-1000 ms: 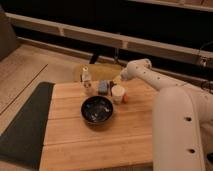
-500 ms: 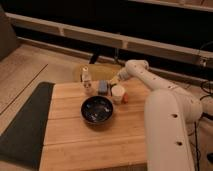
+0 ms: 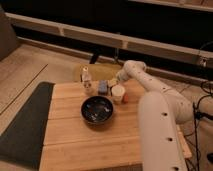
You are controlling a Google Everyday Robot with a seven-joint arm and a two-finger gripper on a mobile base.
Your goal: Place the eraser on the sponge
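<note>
Edging slightly leftward since before, the gripper (image 3: 114, 80) sits near the back of the table (image 3: 70, 142), just beside the blue-grey sponge (image 3: 103, 87) and white cup (image 3: 118, 93). Whether it is gripping anything cannot be told. The eraser is possibly hidden there.

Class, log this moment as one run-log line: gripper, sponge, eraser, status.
gripper: far edge of table, beside sponge, behind white cup | eraser: not discernible | status: placement not confirmed
</note>
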